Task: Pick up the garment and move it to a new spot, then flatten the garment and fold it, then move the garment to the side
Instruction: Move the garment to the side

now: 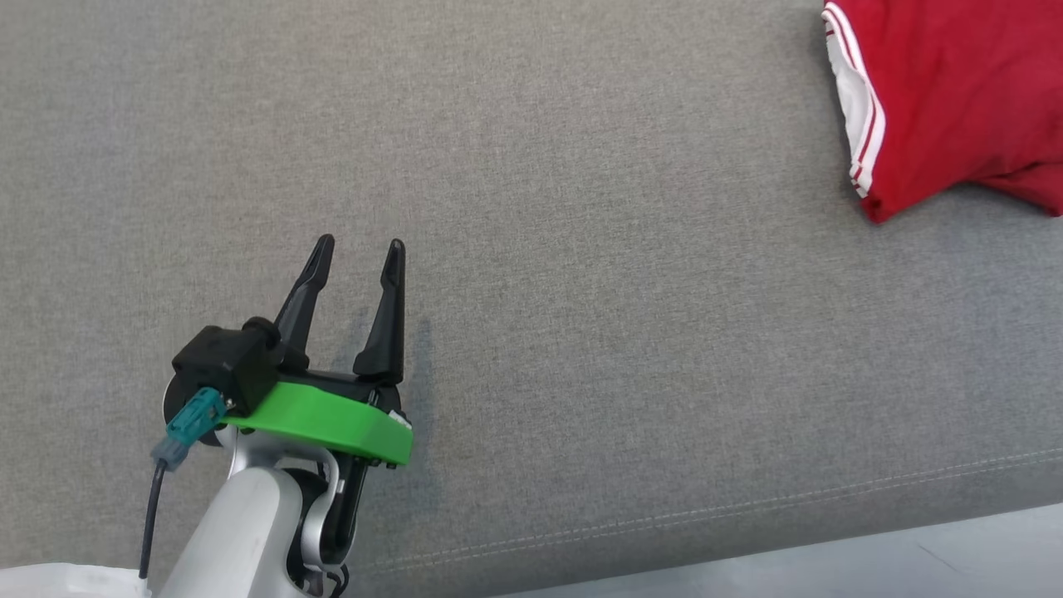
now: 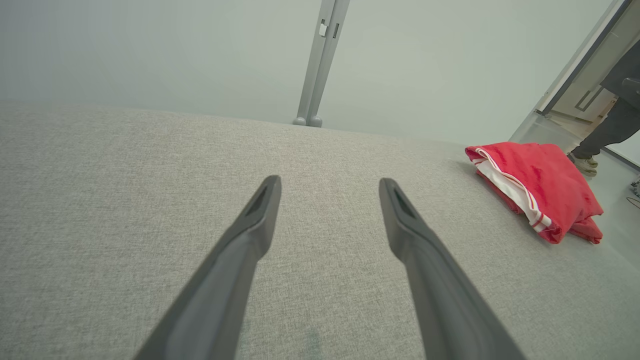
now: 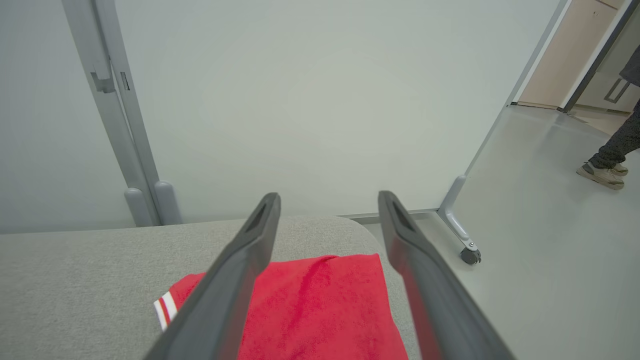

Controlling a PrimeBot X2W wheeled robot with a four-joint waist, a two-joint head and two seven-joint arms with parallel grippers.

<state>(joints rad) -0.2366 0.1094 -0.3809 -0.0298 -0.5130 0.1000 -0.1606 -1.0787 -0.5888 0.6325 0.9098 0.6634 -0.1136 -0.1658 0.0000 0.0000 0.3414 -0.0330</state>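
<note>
Head view shows the left gripper over the near-left part of the grey cushion. Its two dark fingers are spread apart with nothing between them. The red garment lies folded at the cushion's far-right corner, its white striped hem turned toward the cushion's middle. Left wrist view has the same spread fingers above bare cushion and adds what the head view lacks: the garment sits close to the cushion's right edge, with floor and a person's shoe beyond that edge. Right wrist view brings in the right gripper, fingers apart and empty, poised above the garment, with the cushion's rounded end just past it. The fold looks done and set aside. The likely trouble is the right fingers dipping and snagging the top layer, which would pull the fold open or drag the garment off the cushion's edge.
</note>
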